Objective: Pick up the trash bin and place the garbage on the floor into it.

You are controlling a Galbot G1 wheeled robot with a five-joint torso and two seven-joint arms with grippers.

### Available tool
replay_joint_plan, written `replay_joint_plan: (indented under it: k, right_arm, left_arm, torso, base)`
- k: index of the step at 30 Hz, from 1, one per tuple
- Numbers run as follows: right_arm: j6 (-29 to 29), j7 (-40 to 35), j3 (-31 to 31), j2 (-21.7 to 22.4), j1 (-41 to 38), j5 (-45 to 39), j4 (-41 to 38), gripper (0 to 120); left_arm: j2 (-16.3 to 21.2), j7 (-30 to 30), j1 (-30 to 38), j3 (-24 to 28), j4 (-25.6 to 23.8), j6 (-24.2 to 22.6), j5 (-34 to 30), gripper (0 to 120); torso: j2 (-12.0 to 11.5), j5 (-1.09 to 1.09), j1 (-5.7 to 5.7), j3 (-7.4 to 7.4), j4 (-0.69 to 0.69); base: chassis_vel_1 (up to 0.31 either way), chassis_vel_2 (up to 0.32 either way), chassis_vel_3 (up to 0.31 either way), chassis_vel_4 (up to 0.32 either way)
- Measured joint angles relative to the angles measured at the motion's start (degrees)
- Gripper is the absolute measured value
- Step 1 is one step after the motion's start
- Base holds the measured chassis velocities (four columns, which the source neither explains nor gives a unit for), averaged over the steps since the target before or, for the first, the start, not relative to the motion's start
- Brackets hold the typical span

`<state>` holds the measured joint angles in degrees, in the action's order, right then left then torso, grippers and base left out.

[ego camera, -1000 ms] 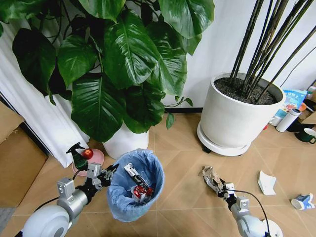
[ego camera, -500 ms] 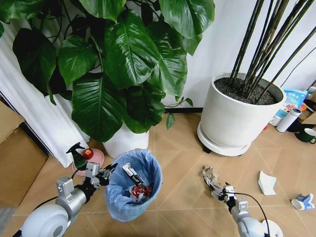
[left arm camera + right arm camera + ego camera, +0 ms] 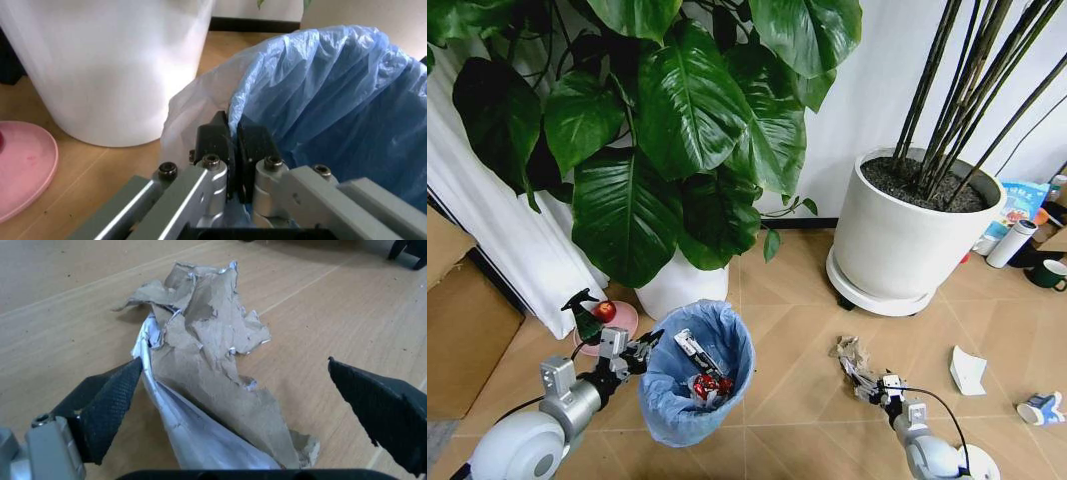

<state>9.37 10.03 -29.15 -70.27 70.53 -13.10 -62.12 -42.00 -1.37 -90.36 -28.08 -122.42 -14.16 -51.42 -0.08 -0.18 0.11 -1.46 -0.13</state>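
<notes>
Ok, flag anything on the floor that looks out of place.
Litter: a torn brown wrapper lies between the open right pincer's fingers, a white scrap and a blue-and-white packet farther right. The left pincer grips the trash bin's rim.

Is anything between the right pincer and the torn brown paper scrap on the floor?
Nothing visible. The right pincer is open with the brown paper scrap already between its fingers, lying on the floor.

1. You see the trash bin (image 3: 699,372) lined in crinkled light blue.
2. Your torn wrapper (image 3: 207,365) is brown with white inside.
3. The floor (image 3: 797,290) shows light brown herringbone tiles.
</notes>
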Motion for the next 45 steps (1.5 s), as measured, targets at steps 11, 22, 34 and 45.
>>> replay_joint_plan:
  k: [11,22,34,45]
  right_arm:
    - [0.3,0.0,0.1,-0.4,-1.2,-0.8,2.4,100]
    - [-0.3,0.9,3.2,-0.3,-5.1,-2.6,7.2,89]
    - [-0.4,1.3,4.5,0.5,-6.2,-4.0,8.5,43]
    - [-0.4,2.1,4.3,2.5,-3.9,-6.3,4.5,6]
  left_arm:
    - [-0.2,0.0,-0.2,-0.2,-0.2,0.0,-0.1,0]
    - [-0.3,-0.3,-0.9,-1.0,-0.8,-0.1,-0.1,0]
    - [-0.7,-0.5,-0.8,-1.2,-0.9,-0.2,0.0,0]
    - [0.0,-0.4,-0.3,-0.7,-0.2,-0.2,0.1,0]
  torso:
    - [0.0,0.0,0.0,0.0,0.0]
    - [0.0,0.01,0.0,0.0,0.0]
    - [0.0,0.0,0.0,0.0,0.0]
    - [0.0,0.0,0.0,0.0,0.0]
  base:
    - [0.0,0.0,0.0,0.0]
    - [0.0,0.0,0.0,0.0]
    - [0.0,0.0,0.0,0.0]
    - [0.0,0.0,0.0,0.0]
